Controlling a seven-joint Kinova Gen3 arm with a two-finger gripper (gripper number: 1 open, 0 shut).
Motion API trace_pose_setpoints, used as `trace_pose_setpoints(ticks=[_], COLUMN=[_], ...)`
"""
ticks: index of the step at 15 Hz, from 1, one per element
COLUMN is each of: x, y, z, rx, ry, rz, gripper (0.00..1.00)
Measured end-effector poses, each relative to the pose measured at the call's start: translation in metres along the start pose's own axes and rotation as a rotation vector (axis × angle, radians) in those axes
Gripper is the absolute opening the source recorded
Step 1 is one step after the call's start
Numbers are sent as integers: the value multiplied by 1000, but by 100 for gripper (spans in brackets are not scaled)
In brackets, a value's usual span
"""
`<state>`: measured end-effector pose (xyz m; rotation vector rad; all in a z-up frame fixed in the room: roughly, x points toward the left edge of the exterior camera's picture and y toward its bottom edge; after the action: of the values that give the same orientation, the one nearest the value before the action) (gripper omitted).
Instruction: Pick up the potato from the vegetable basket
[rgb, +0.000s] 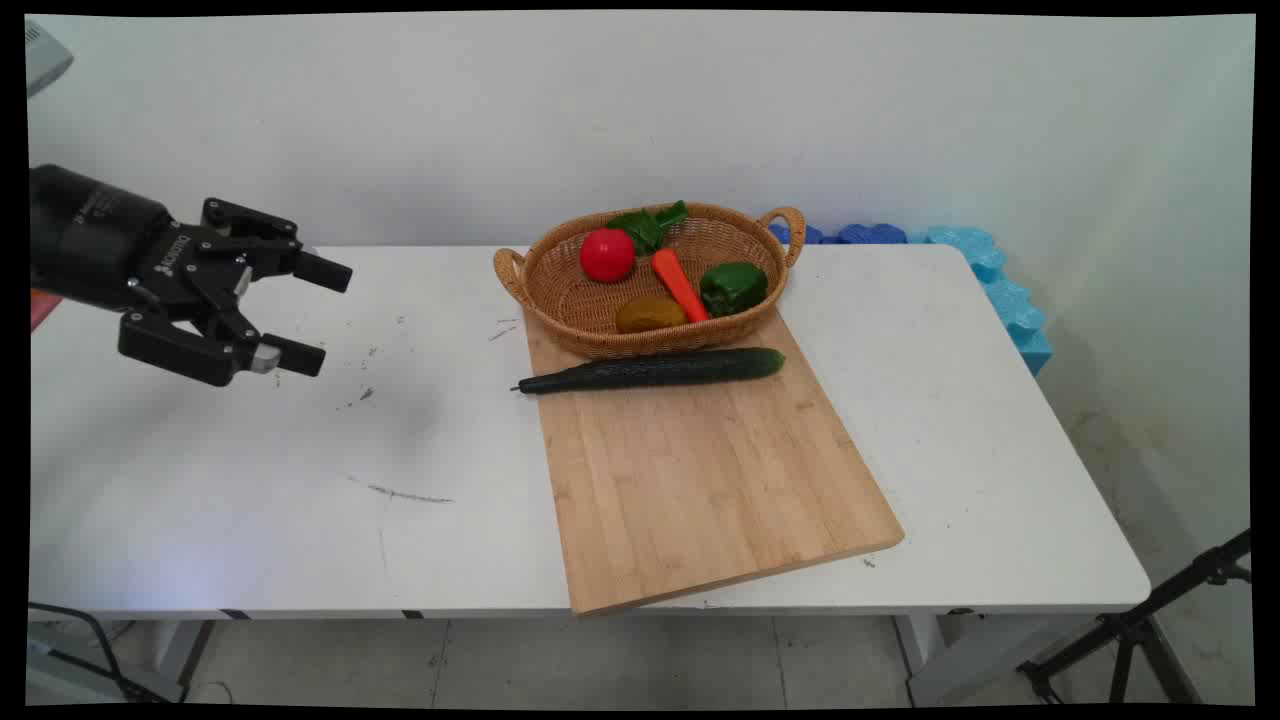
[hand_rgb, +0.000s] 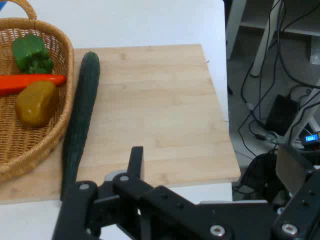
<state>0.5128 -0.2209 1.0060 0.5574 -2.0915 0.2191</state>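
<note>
My jaws (rgb: 312, 315) released, empty, hovering at frame left over bare bench (rgb: 250, 480). Nearest thing: cucumber (rgb: 650, 370), centre frame, lying across board (rgb: 700, 470), touching basket (rgb: 560, 300). Basket holds tomato (rgb: 607, 254), carrot (rgb: 680, 285), pepper (rgb: 733, 287), potato (rgb: 650, 314).

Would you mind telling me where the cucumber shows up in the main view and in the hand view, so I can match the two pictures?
Main view: the cucumber lies crosswise at centre, on the cutting board's far end, against the basket.
Hand view: it runs lengthwise at left, beside the basket.
Shared landmark: the yellow-brown vegetable in the basket.
</note>
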Motion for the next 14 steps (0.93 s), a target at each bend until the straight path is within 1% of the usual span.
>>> trace_pose_setpoints(ticks=[8, 11, 14], x=[7, 15, 29], y=[-12, -23, -37], z=[6, 13, 26], rx=[27, 57, 96], ry=[11, 12, -3], rz=[-12, -31, -59], gripper=[100, 100, 100])
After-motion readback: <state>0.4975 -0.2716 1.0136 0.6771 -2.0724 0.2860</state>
